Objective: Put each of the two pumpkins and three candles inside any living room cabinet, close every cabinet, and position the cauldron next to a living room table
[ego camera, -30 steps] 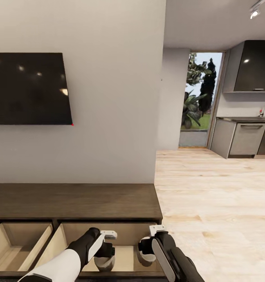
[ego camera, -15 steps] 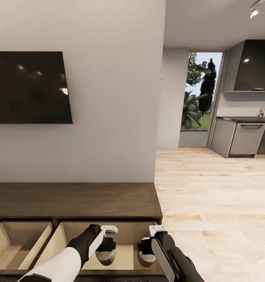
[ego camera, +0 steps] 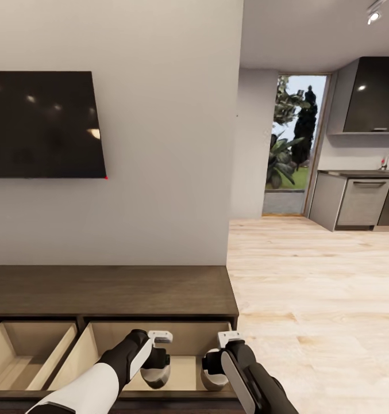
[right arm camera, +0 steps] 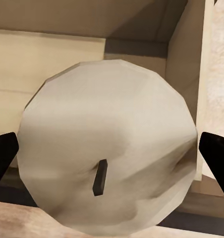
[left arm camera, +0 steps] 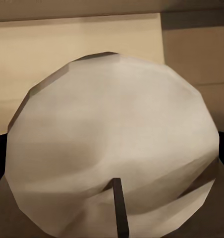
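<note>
The dark brown cabinet [ego camera: 108, 290] stands under the wall TV, with two pale-wood drawers pulled out. My left gripper [ego camera: 155, 368] is shut on a stubby grey-white candle [ego camera: 154, 376] over the right-hand open drawer [ego camera: 185, 339]. Close beside it, my right gripper [ego camera: 212, 372] is shut on a second candle [ego camera: 211, 380] near that drawer's right wall. In the left wrist view the candle [left arm camera: 112, 139] with its dark wick sits in front of the drawer's back panel. The right wrist view has the other candle [right arm camera: 107, 144] held between both dark fingers [right arm camera: 216, 153]. Pumpkins, cauldron and table are out of view.
A black TV [ego camera: 42, 123] hangs on the wall above the cabinet. The left open drawer [ego camera: 27, 351] looks bare inside. Light wood-plank floor [ego camera: 315, 287] opens to the right toward a grey kitchen unit [ego camera: 361, 201] and a glass door [ego camera: 289, 149].
The whole picture has shifted up slightly, so the camera has moved. My left gripper has edged a little right and farther over the drawer with its candle. The right gripper has held still.
</note>
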